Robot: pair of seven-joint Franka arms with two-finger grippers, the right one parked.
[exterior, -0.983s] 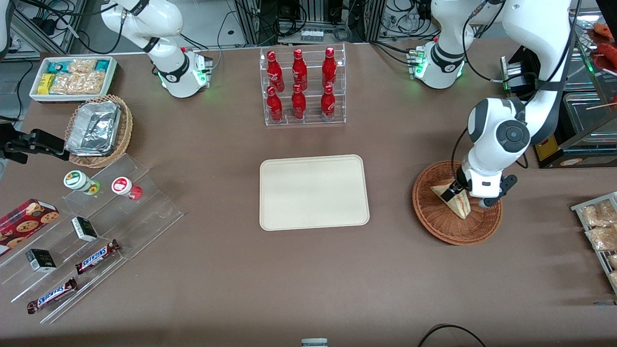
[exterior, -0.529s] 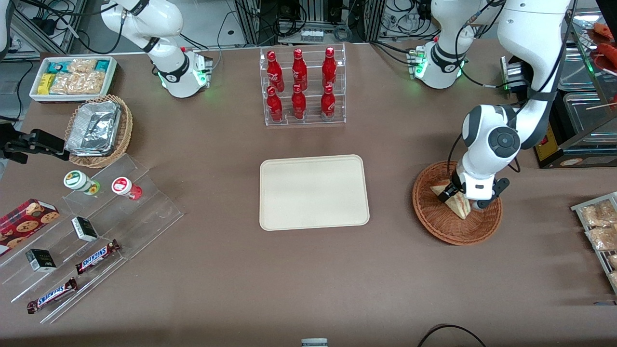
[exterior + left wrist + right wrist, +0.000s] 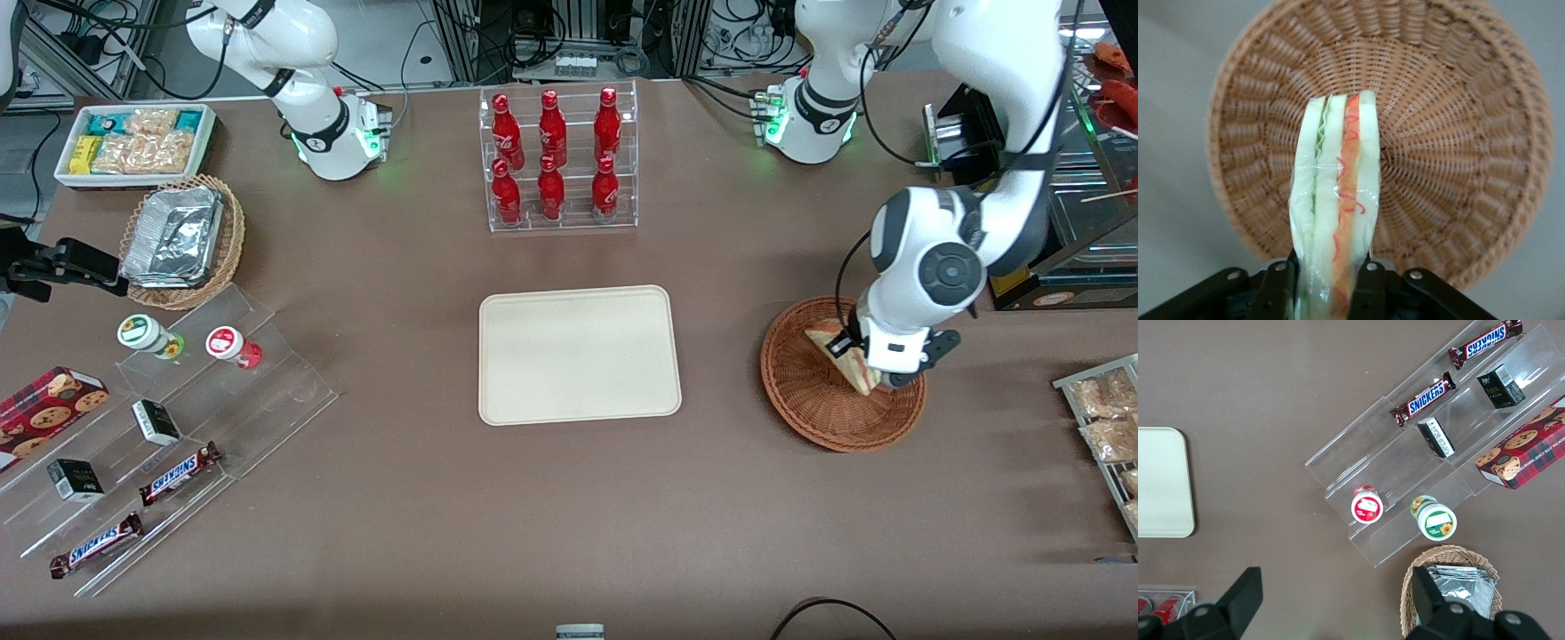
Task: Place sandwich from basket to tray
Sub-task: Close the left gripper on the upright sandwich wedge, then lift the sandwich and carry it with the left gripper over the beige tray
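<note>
My left arm's gripper is closing on the sandwich, a plastic-wrapped white wedge with red and green filling, which still rests in the reddish-brown wicker basket. In the left wrist view the sandwich is between both black fingers, with the basket beneath it. The cream-beige tray lies flat on the table, toward the parked arm's end from the basket. Its corner also shows in the right wrist view.
A clear rack of red bottles stands farther from the front camera than the tray. A tan basket of foil containers, a white snack bin and an acrylic stand with snacks lie toward the parked arm's end. A rack of pastry packets sits beside the basket.
The gripper has begun to close on the sandwich. The wrist has shifted slightly away from the tray.
</note>
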